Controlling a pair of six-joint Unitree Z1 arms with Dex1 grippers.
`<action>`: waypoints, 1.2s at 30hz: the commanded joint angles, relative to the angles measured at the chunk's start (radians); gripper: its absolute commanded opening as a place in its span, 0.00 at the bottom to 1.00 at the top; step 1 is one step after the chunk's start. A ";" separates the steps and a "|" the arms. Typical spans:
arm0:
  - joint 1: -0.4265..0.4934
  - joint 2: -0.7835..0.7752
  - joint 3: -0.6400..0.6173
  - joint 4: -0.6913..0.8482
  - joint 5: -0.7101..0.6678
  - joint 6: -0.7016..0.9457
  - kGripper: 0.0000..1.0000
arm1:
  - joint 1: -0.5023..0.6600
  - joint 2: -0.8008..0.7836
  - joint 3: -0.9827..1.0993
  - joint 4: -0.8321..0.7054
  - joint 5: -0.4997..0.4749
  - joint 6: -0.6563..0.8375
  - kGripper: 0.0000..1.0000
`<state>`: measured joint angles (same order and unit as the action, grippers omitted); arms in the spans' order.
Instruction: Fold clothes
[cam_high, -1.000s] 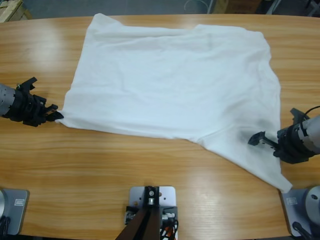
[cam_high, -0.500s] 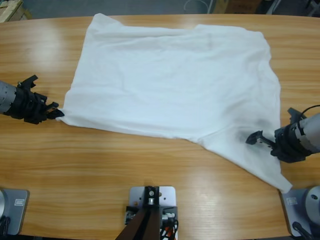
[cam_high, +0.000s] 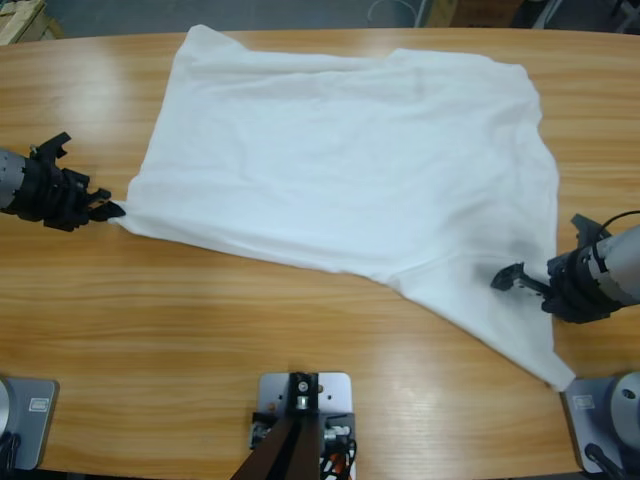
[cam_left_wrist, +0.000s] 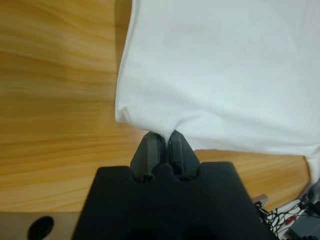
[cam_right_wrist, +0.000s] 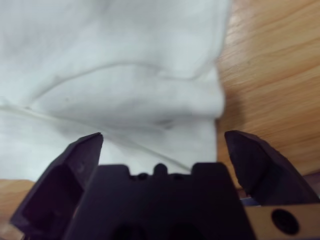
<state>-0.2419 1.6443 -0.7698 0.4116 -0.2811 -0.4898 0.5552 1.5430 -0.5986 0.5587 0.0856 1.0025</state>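
Since before, we've tugged the thin white cotton T-shirt (cam_high: 350, 170) slightly toward the table's far edge; left pincer (cam_left_wrist: 163, 145) pinches its corner, right pincer (cam_right_wrist: 162, 150) gapes. No folds yet.

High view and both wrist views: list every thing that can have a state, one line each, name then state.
T-shirt: spread flat on the table, unfolded, left corner pinched and pulled to a point.
Left pincer: shut on the T-shirt corner.
Right pincer: open, jaws wide apart over the T-shirt's right edge, gripping nothing.
Table: carries the T-shirt.
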 joint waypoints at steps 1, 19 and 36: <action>0.067 0.057 -0.030 -0.011 -0.004 0.056 0.00 | 0.012 0.010 0.010 0.003 -0.001 -0.019 1.00; 0.067 0.074 -0.034 -0.011 -0.010 0.071 0.00 | 0.086 0.095 0.009 -0.053 0.099 0.016 1.00; 0.066 0.072 -0.034 -0.010 -0.012 0.073 0.00 | 0.101 0.054 0.046 -0.106 0.111 0.030 0.00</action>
<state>-0.1873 1.6745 -0.8050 0.4116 -0.2811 -0.4290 0.6414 1.5794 -0.6029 0.5108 0.1764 1.0125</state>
